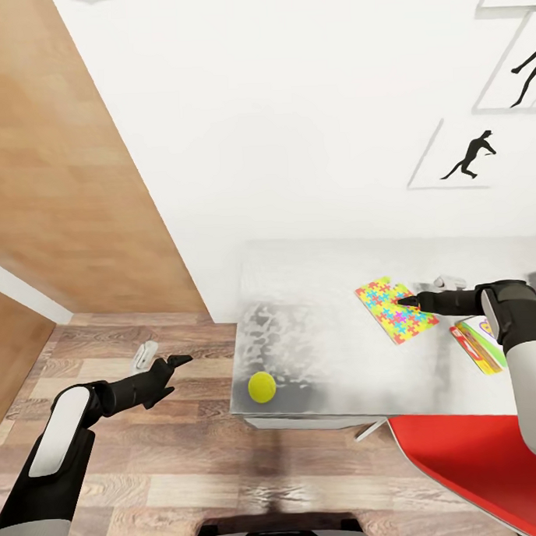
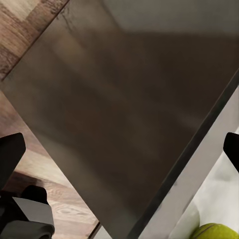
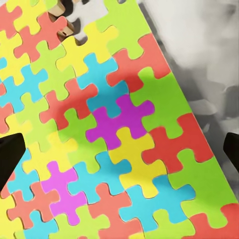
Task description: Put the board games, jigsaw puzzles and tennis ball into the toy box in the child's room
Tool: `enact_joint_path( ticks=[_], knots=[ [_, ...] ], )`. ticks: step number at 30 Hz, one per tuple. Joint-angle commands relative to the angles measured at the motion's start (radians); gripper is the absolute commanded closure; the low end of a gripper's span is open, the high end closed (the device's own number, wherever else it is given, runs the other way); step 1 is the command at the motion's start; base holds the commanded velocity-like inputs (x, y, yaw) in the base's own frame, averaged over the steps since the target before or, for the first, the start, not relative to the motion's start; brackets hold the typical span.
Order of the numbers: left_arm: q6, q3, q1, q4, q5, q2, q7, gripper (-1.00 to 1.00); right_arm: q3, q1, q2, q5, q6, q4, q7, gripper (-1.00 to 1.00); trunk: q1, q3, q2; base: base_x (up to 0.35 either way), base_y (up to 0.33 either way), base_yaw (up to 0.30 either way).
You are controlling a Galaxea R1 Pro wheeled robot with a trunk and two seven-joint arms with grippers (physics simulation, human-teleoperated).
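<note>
Head view: my right gripper (image 1: 419, 293), fingers spread, hovers over a jigsaw puzzle (image 1: 395, 308) lying flat on the table (image 1: 326, 351). My left gripper (image 1: 164, 356), also released, hangs over the floor (image 1: 137, 476), beside the tennis ball (image 1: 262, 387) near the table's corner.

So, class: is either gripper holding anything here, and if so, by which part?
Nothing is held. The right gripper hovers open above the jigsaw puzzle; the left gripper is open over the floor, away from the tennis ball.
</note>
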Motion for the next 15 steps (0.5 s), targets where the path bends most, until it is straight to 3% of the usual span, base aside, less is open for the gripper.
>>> enact_joint_path(
  ticks=[1, 8, 15],
  knots=[
    [0.003, 0.001, -0.001, -0.001, 0.01, 0.0, 0.01, -1.0, -0.004, -0.001, 0.001, 0.01, 0.003, -0.001, 0.009, -1.0, 0.001, -0.001, -0.002, 0.0, 0.0, 0.0],
    [0.002, 0.001, -0.001, -0.001, 0.011, 0.0, 0.01, -1.0, -0.004, 0.0, 0.0, 0.01, 0.003, -0.001, 0.009, -1.0, 0.001, -0.001, -0.002, 0.0, 0.0, 0.039],
    [0.003, 0.001, -0.001, -0.001, 0.013, 0.0, 0.01, -1.0, -0.004, 0.0, -0.001, 0.01, 0.004, -0.001, 0.009, -1.0, 0.001, -0.001, -0.002, 0.0, 0.0, 0.198]
  ],
)
